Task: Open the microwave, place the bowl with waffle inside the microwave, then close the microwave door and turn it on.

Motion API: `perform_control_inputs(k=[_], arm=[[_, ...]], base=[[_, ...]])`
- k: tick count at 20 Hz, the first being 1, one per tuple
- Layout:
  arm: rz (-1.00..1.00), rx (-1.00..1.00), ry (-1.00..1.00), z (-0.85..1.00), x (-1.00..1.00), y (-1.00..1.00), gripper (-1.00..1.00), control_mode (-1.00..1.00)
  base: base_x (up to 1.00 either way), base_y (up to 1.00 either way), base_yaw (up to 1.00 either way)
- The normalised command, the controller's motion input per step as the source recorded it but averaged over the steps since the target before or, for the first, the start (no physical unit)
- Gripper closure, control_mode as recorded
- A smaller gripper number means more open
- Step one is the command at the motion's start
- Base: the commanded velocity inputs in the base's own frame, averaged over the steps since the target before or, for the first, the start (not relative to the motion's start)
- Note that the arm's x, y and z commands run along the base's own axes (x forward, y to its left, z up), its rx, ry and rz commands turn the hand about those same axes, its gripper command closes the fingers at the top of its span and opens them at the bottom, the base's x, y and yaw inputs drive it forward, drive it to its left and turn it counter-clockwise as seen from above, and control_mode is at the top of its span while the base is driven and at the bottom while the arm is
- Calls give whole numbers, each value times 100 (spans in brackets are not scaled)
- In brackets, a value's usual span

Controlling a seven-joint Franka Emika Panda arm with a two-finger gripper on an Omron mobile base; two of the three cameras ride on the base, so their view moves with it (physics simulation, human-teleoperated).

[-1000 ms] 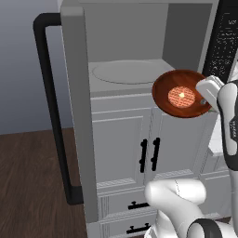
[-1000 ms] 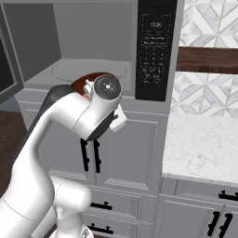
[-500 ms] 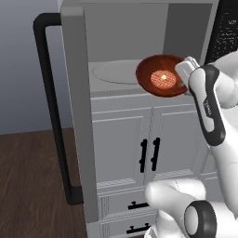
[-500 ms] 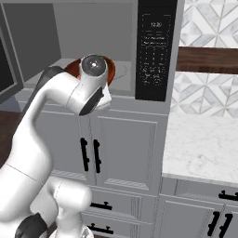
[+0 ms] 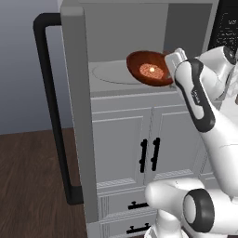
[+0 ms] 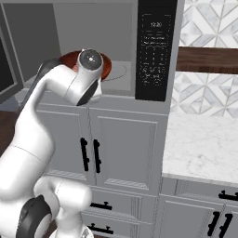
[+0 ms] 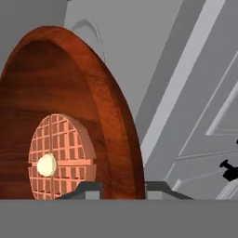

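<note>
As door is standing open | claw (image 7: 122, 188) is gripping bowl (image 5: 149, 69) rim, waffle (image 5: 152, 70) inside | turntable (image 5: 111, 74) lying further ahead, inside microwave | advise moving further in, lowering level, releasing gently

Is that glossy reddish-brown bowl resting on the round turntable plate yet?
Cannot tell. In the left base view the bowl overlaps the turntable, showing neither gap nor contact.

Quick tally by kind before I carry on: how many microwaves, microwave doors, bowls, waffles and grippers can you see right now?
microwave: 1
microwave door, swung open: 1
bowl, held at the cavity mouth: 1
waffle, inside the bowl: 1
gripper, clamped on the bowl's rim: 1
Total: 5
</note>
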Motion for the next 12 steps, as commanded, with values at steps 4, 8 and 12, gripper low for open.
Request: perform_control_inputs(k=[4,8,12], arm=[[-7,0,0,7,57,47,100,-100],[-1,0,1,19,52,29,100,-100],[0,0,2,13,54,18,100,-100]], base=[[0,0,0],[0,0,0],[0,0,0]])
